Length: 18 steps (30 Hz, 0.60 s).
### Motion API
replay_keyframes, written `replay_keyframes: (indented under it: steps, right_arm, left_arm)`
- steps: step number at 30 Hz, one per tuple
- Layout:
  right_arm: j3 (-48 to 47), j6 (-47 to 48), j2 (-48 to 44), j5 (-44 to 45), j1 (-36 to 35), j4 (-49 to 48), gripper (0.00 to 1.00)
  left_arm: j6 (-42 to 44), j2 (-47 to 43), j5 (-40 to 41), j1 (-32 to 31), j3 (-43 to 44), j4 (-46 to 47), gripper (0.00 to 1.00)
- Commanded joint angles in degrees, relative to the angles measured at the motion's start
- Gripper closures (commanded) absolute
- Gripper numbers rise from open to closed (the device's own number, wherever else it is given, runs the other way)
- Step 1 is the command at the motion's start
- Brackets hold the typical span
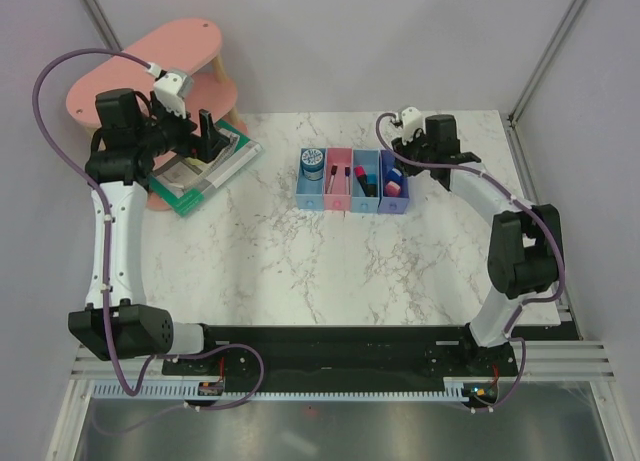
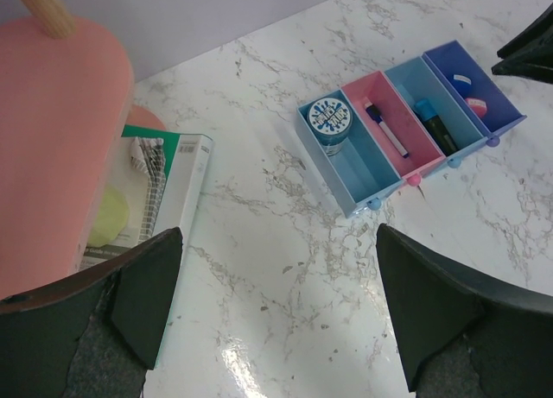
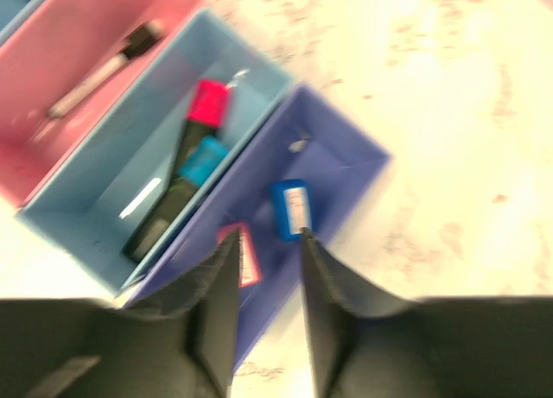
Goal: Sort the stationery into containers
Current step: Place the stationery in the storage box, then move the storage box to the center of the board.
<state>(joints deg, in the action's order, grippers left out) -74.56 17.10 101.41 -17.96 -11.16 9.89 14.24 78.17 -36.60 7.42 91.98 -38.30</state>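
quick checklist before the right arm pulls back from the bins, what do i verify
1. Right gripper empty, jaws apart: ok.
2. Blue eraser and pink eraser inside the violet bin: ok.
3. Blue eraser clear of the right gripper's fingertip: cannot tell, the view is blurred.
4. Pink-capped marker and blue-capped marker in the blue bin: ok.
5. Pen in the pink bin, pot in the light blue bin: ok.
6. Left gripper open, away from the bins: ok.

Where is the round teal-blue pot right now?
In the top view, the teal-blue pot sits in the light blue bin, leftmost of the row, beside the pink bin.
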Motion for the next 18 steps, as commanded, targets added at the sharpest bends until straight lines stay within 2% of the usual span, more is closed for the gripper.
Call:
replay_keyframes:
  steps: [1, 2, 4, 6, 13, 18]
  right_arm:
    - [-5.1, 1.7, -0.2, 16.0, -2.9, -1.7, 0.69]
    - [-6.4, 3.3, 1.4, 20.3, -4.6, -1.6, 0.82]
    - [-8.1, 5.9, 2.8, 28.6, -5.9, -1.7, 0.94]
    - [-9.6, 7.6, 5.1, 34.6, -7.9, -0.8, 1.00]
    - [-14.6, 16.4, 12.1, 52.0, -14.5, -0.7, 1.00]
    - [-14.7, 18.6, 15.3, 56.9, -17.5, -1.0, 1.00]
  left_arm:
    - [-2.4, -1.8, -2.2, 0.2, -1.5, 3.1, 0.00]
    - [-2.2, -2.1, -2.2, 0.2, -2.1, 3.3, 0.00]
    - [-1.8, -2.5, -1.9, 0.2, -2.8, 3.4, 0.00]
    - [-0.6, -3.2, -1.5, 0.1, -3.3, 3.5, 0.00]
    - [2.1, -5.2, -0.7, 0.2, -5.9, 3.3, 0.00]
    - [3.9, -6.5, -0.3, 0.3, -7.3, 3.1, 0.00]
